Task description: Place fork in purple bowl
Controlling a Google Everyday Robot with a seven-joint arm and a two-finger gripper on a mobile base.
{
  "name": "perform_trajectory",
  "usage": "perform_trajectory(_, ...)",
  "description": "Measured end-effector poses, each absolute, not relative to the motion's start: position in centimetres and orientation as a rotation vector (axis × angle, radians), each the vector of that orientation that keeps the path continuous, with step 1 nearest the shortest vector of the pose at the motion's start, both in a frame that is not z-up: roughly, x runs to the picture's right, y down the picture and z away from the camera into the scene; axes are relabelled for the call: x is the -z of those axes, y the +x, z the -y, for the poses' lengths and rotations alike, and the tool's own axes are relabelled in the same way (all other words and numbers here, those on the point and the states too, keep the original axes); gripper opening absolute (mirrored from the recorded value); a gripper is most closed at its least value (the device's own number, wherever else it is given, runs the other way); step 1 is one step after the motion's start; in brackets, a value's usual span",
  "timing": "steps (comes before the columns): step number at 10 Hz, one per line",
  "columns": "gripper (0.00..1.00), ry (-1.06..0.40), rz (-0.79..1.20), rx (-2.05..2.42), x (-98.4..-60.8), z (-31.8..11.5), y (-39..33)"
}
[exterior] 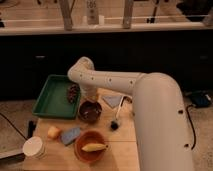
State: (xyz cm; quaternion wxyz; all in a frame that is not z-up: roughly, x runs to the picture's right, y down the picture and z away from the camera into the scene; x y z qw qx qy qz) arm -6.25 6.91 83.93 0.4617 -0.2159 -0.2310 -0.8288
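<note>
Where the arm [107, 80] bends down from its elbow, the single gripper [90, 99] hangs just above the purple bowl [91, 112] with its fingers drawn together. Whether the fork is pinched between them cannot be told, and the fork itself cannot be made out. There are two bowls on the table [116, 150]. The purple one sits just to the right of the one green tray [52, 97]. The orange bowl [79, 149] sits nearer the front edge and holds one yellow piece [94, 147]. One dark clump [74, 93] lies in the tray. Right of the purple bowl lie one thin stick with a dark round end [116, 120] and one pale flat sheet [114, 101]. Left of the orange bowl are one blue sponge [70, 135], one yellow block [53, 132] and one white cup [34, 147].
</note>
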Motion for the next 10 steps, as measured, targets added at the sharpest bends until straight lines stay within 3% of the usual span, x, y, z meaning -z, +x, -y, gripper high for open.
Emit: perform_trajectory(10, 0.03, -0.52, 0.622, 1.978, -81.8, -7.7, -8.8)
